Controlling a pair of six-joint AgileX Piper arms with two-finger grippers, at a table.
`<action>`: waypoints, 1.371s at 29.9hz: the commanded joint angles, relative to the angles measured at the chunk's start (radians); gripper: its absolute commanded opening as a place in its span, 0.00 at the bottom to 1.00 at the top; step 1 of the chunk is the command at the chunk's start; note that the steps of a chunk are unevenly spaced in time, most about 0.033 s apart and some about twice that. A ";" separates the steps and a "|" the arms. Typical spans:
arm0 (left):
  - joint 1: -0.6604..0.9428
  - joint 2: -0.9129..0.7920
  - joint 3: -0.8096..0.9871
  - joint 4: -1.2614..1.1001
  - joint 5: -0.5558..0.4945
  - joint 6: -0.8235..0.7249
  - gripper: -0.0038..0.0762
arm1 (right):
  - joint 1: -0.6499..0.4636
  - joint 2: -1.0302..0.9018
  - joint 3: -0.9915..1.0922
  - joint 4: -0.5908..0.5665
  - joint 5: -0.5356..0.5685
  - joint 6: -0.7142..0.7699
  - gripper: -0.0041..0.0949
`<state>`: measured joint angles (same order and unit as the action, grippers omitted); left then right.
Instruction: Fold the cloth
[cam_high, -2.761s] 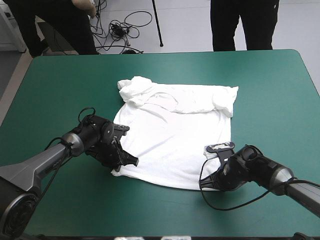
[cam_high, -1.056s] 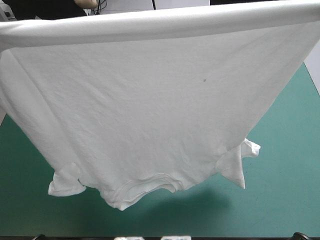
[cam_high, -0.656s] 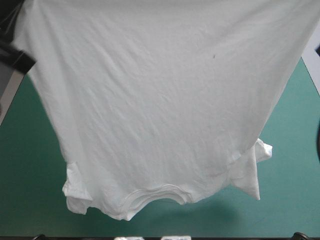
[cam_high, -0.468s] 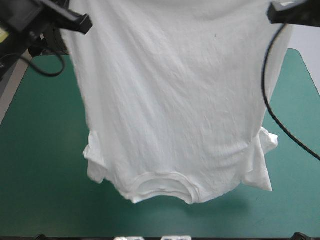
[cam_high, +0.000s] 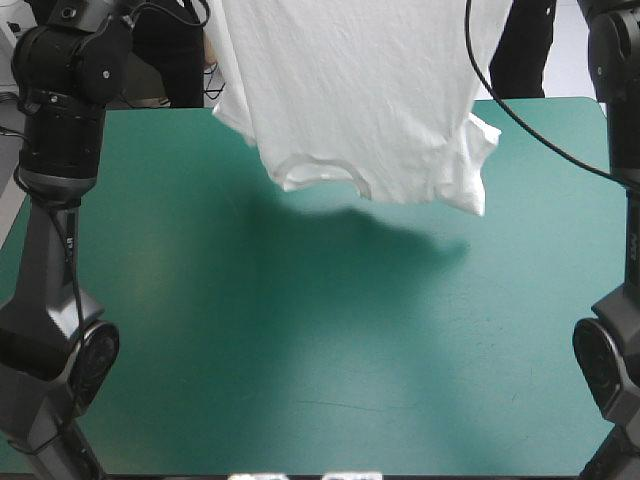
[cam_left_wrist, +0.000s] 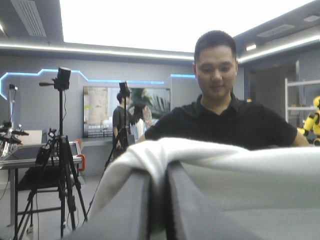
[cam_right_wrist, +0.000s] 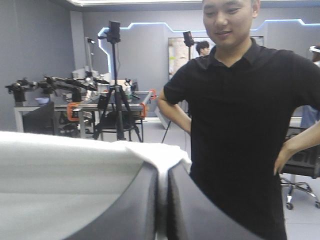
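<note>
Left gripper (cam_left_wrist: 159, 169) and right gripper (cam_right_wrist: 162, 170) are each clamped almost closed on the T-shirt (cam_high: 360, 90), which hangs above the table (cam_high: 300, 330) at its far edge. Either grip slipping could drop it crumpled.

Arms (cam_high: 62, 110) black and grey — rounded disc joints; fingers (cam_left_wrist: 131, 212) black, fin-shaped

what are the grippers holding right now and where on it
Both hold the T-shirt: left gripper and right gripper each pinch a corner of its upper edge, opposite the collar, which hangs down.
</note>
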<state>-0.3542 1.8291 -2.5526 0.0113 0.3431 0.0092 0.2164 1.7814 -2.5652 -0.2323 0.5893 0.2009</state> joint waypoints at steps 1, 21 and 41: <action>0.031 0.009 -0.128 -0.078 -0.110 -0.015 0.04 | -0.061 -0.006 -0.044 0.146 -0.136 -0.105 0.02; 0.045 -0.085 0.474 -0.075 0.445 0.043 0.04 | -0.104 -0.019 0.469 0.377 0.325 -0.310 0.02; -0.106 -0.436 1.429 -0.154 0.610 0.030 0.04 | -0.104 -0.388 1.275 0.374 0.560 -0.330 0.02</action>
<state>-0.4300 1.4517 -1.1764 -0.1420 0.9385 0.0682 0.1180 1.4930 -1.3788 0.1470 1.1872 -0.1187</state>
